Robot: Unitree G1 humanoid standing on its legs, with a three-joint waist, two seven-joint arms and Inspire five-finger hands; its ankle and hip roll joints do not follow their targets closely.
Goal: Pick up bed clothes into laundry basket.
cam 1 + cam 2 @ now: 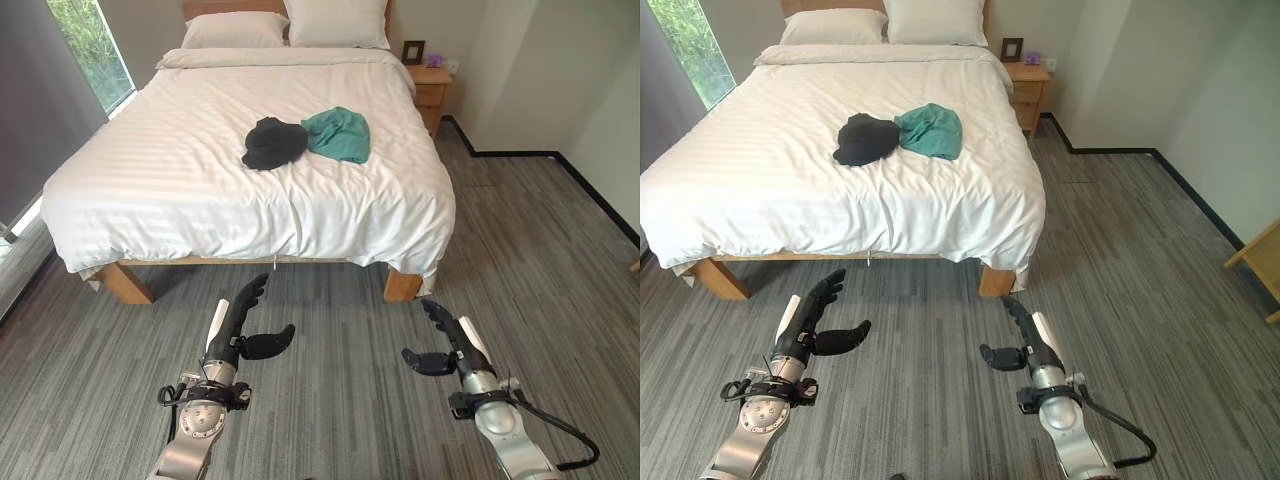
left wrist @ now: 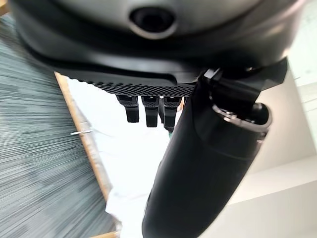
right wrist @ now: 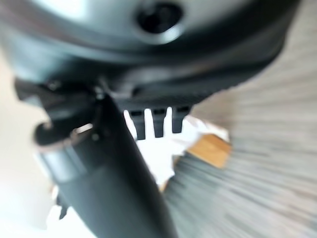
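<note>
Left eye view: you see a black garment [image 1: 272,143] and a teal garment [image 1: 338,134] lying touching each other on the white bed [image 1: 180,190], near its right side. The left hand [image 1: 237,322] and right hand [image 1: 447,338] hover over the grey floor [image 1: 340,400] short of the bed, fingers straight, thumbs spread, holding nothing.

Right eye view: a nightstand [image 1: 1028,88] stands beside the pillows [image 1: 890,22].

Left wrist view: straight fingers [image 2: 148,111] point at the bed edge.

Right wrist view: blurred; the fingers [image 3: 157,123] appear straight, toward a wooden bed leg [image 3: 210,149].
</note>
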